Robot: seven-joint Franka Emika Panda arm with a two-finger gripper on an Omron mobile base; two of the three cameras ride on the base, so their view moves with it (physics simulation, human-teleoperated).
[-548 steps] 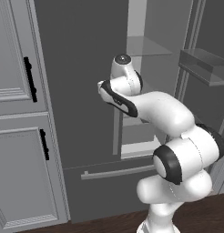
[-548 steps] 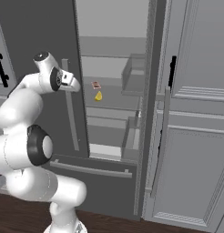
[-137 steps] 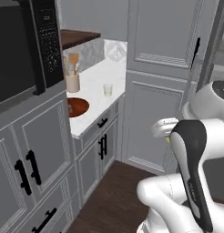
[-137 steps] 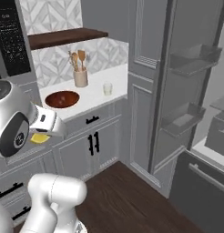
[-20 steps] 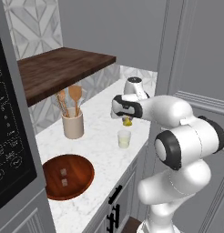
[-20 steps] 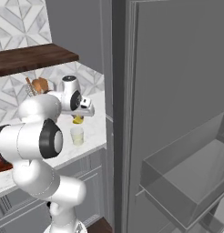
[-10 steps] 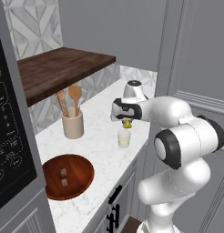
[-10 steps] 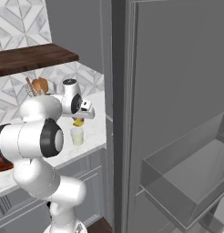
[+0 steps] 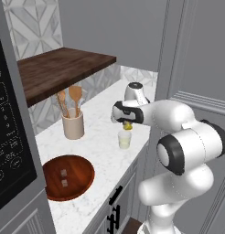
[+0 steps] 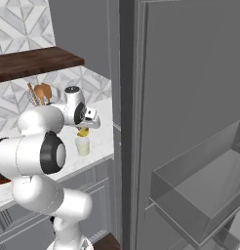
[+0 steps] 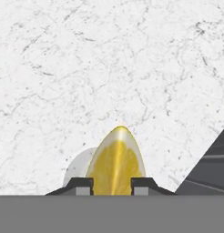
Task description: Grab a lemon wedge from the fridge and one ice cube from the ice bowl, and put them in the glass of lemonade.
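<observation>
The gripper (image 9: 127, 124) hangs right over the glass of lemonade (image 9: 125, 139), and clamped between its two fingertips (image 11: 85, 185) is the lemon wedge (image 11: 116, 160), point facing away from the hand. It's a narrow hold, jaws pressed on the wedge's flanks, which makes sense: the flat sides give the pads something to bite on, and the tip is free to go in first.

From the hand's own camera, the pale rim of the glass peeks out behind and to one side of the wedge, so the wedge looks close to lined up over the opening, perhaps a touch off-centre. From the right side, the wedge (image 10: 82, 132) sits just above the glass (image 10: 82, 145), not yet in the liquid.

The glass stands on the white marble counter (image 9: 103, 155) near its front edge, handy for the arm. Further along sits the wooden bowl (image 9: 68, 177) with two pale ice cubes (image 9: 64, 183) in it, untouched, and the utensil crock (image 9: 73, 126) is against the wall, well clear. To my eye the wedge is about ready to drop; the ice is the job left over.
</observation>
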